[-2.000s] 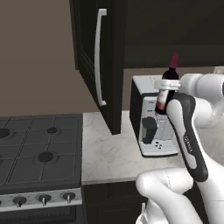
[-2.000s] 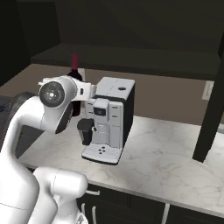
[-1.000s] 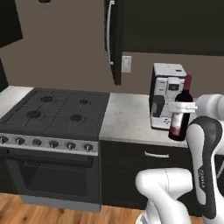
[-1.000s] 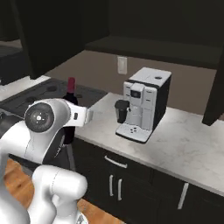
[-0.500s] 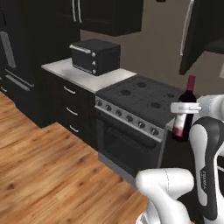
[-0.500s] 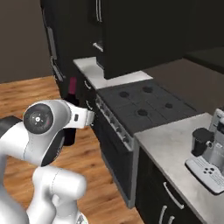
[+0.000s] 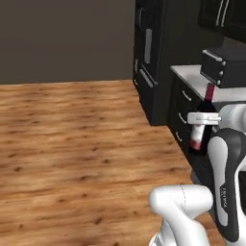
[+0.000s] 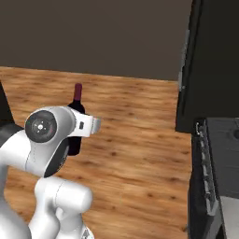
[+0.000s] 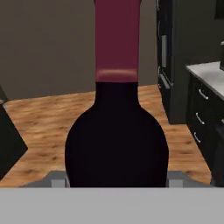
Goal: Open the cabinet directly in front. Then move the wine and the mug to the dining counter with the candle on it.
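A wide stretch of bare wooden floor (image 7: 67,144) lies open to the left and far ahead, up to the plain grey wall (image 7: 62,38). On the right stands a tall dark unit (image 7: 153,57), then low dark cabinets (image 7: 185,120) under a pale tabletop (image 7: 192,77) carrying what looks like a dark microwave (image 7: 223,67). The wine (image 9: 117,131), upright in the pincer (image 7: 202,120), only overlaps those cabinet fronts in the left base view, with open floor in between.
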Available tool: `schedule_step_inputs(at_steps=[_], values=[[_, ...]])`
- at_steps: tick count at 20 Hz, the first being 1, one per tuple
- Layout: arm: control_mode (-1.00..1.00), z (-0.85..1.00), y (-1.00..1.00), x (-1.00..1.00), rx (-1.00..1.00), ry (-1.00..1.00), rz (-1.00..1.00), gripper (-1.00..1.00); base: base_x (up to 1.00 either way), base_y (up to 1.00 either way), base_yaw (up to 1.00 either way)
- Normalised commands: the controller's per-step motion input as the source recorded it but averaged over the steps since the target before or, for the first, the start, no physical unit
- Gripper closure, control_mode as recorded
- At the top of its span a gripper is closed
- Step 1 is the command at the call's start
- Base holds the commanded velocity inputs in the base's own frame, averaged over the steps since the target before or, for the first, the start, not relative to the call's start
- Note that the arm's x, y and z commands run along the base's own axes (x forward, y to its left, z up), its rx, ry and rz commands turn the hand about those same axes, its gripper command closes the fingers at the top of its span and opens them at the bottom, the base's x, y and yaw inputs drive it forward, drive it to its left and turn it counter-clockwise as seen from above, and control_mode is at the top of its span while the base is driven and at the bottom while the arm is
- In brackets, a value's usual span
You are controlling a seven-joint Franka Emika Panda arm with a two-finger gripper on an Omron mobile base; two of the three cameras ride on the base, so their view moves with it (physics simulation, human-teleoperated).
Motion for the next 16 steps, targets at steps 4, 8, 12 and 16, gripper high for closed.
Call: schedule_step_inputs(at_steps=[4,8,12,16], values=[[1.00,0.00,0.00,0.00,0.00,0.00,0.00,1.00,0.00,0.00,1.00],[1.00,0.00,0.00,0.00,0.00,0.00,0.00,1.00,0.10,0.00,0.99],[1.00,0.00,0.00,0.00,0.00,0.00,0.00,1.00,0.78,0.00,0.83],[1.00,0.00,0.00,0.00,0.00,0.00,0.00,1.00,1.00,-0.01,0.67]])
